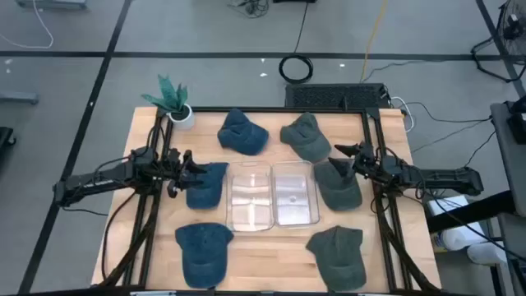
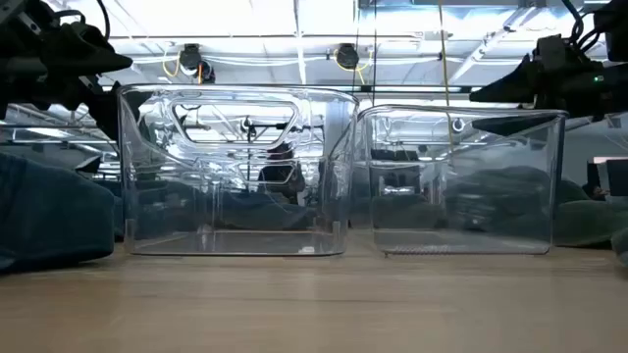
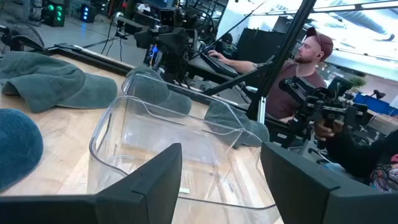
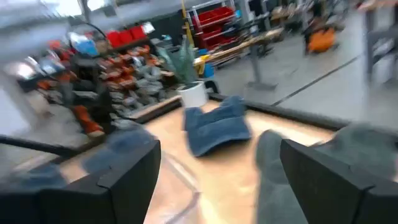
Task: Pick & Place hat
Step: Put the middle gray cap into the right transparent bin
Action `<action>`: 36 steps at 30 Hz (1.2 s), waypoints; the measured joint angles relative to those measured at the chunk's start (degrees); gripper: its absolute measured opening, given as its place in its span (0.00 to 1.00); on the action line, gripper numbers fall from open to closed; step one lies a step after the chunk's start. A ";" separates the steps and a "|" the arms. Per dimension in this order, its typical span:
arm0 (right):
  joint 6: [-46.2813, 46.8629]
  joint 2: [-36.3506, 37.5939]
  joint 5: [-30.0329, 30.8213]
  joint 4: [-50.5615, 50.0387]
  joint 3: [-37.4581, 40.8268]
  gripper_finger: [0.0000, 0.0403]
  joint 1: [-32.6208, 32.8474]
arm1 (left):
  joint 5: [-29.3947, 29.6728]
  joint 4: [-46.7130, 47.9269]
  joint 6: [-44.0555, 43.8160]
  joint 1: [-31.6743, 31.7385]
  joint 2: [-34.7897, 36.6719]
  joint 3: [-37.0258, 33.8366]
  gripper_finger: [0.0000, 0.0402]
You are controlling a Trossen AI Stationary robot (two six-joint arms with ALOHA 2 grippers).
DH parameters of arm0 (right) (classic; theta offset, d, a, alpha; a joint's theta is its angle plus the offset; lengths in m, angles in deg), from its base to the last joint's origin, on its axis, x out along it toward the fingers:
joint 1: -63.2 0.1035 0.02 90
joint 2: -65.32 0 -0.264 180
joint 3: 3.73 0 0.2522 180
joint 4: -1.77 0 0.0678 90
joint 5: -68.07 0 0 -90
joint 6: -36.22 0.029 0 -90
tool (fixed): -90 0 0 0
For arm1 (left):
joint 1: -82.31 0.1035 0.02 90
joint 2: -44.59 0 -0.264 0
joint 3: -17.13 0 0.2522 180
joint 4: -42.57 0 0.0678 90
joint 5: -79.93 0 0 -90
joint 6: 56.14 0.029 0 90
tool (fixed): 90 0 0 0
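Several caps lie on the wooden table around two clear bins (image 1: 251, 196) (image 1: 294, 193). Blue ones lie on the left (image 1: 242, 131) (image 1: 205, 182) (image 1: 203, 251), green ones on the right (image 1: 306, 136) (image 1: 337, 182) (image 1: 339, 253). My left gripper (image 1: 191, 164) hovers open over the middle blue cap's left edge, and its fingers (image 3: 161, 180) point level toward the left bin (image 3: 155, 143). My right gripper (image 1: 345, 152) hovers open above the middle green cap's far end, facing the far blue cap (image 4: 214, 130). Neither holds anything.
A potted plant (image 1: 174, 99) stands at the table's far left corner. A black frame (image 1: 374, 123) runs along the table's edges. In the low view the bins (image 2: 235, 172) (image 2: 456, 176) stand side by side. A person (image 3: 305, 62) sits beyond the table's right side.
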 joint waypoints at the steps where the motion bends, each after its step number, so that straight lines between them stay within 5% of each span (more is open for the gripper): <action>1: -1.30 -0.31 0.93 0.25 0.01 0.78 0.00 | 0.01 0.00 0.00 -0.01 0.01 0.00 0.57; 7: -4.19 -1.07 7.53 8.08 0.01 0.78 -0.04 | 0.02 0.00 0.00 -0.02 0.01 0.00 0.57; 16: -20.09 -2.49 3.60 13.28 -2.79 0.78 0.06 | 0.02 0.00 0.00 -0.01 0.01 0.00 0.57; 20: -17.60 -8.28 -0.65 1.68 -11.46 0.78 1.81 | 0.01 0.00 0.00 0.00 0.01 0.00 0.57; 29: -16.57 -31.74 2.34 -36.59 -35.06 0.78 6.71 | 0.14 0.07 -0.02 -0.02 0.01 0.00 0.57; 36: -12.74 -46.22 -3.61 -61.73 -52.51 0.78 6.71 | 0.98 -0.04 0.00 -0.02 0.01 0.00 0.57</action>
